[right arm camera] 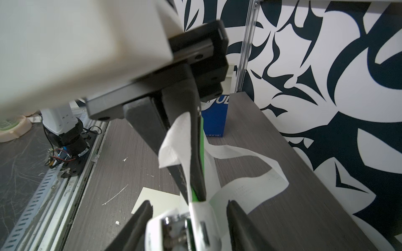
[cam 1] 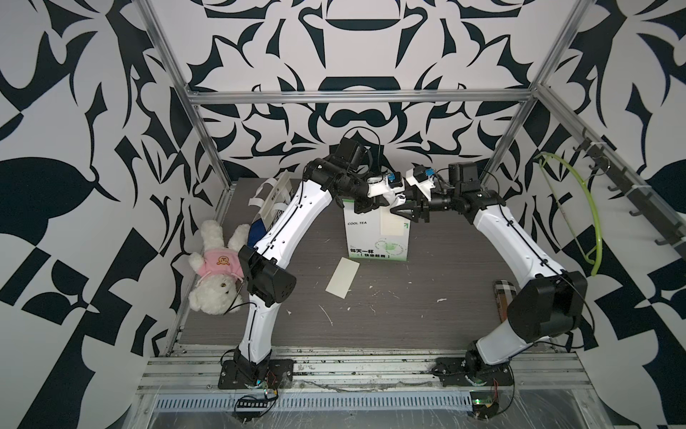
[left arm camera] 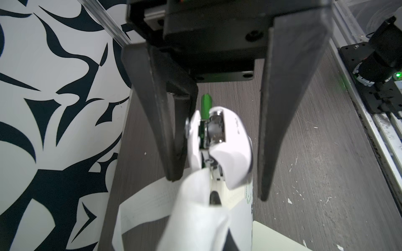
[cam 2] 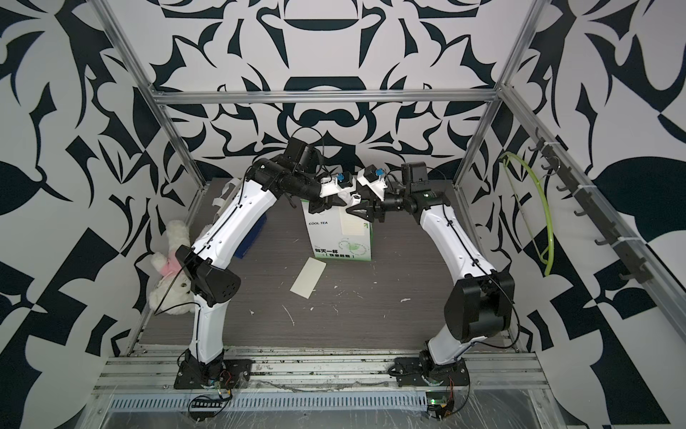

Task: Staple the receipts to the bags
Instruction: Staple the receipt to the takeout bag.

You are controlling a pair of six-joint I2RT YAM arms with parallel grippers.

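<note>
**Left hand (right arm camera: 193, 193) clamped, right hand (left arm camera: 218, 188) open**

Your left hand pinches the rim of the COOL TEA bag (cam 1: 362, 237), which stands mid-desk (cam 1: 427, 315). Your right hand's fingers (left arm camera: 282, 108) straddle the stapler (left arm camera: 230, 152) there. One receipt (cam 1: 391, 223) lies against the bag's front; the other receipt (cam 1: 343, 276) lies flat before it.

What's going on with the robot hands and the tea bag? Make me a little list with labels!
left gripper: shut, pinching the top of the COOL TEA bag
right gripper: open, straddling the white stapler at the bag's top
receipt on bag: cream slip against the bag's front
other receipt: flat on the table in front of the bag
blue bag: standing at the back left
teddy bear: lying at the table's left edge
</note>
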